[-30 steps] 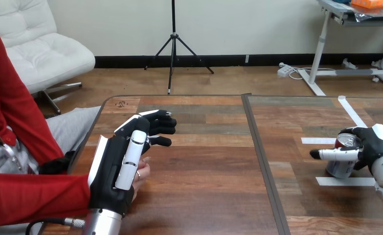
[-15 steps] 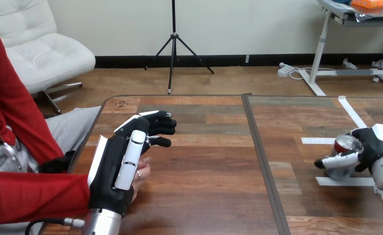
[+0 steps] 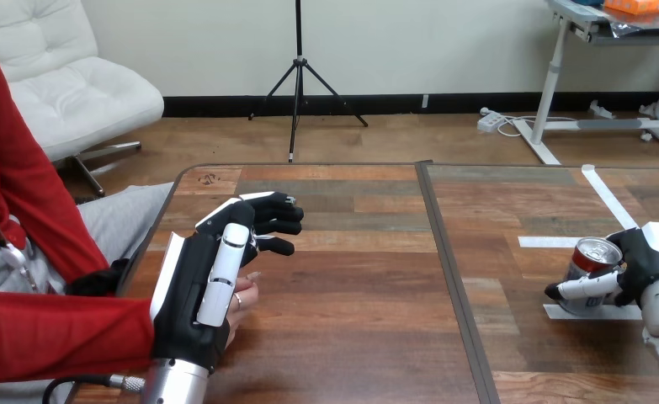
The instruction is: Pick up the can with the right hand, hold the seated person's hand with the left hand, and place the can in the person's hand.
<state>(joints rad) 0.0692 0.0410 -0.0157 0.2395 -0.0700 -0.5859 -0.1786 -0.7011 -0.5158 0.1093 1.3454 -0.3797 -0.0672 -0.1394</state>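
Wooden counter (image 3: 351,278), person's hand (image 3: 243,300) at left edge. Left hand (image 3: 212,286) laid over it, fingers loosely extended. Right hand (image 3: 648,259) curled round can (image 3: 591,257), far right, beside white tape (image 3: 549,241).

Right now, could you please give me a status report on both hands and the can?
Left hand resting over person's hand. Right hand closing on can. Nothing between them.

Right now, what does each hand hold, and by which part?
The right hand is still closing round the can's side, below the rim. The left hand lies over the person's hand; it grips nothing.
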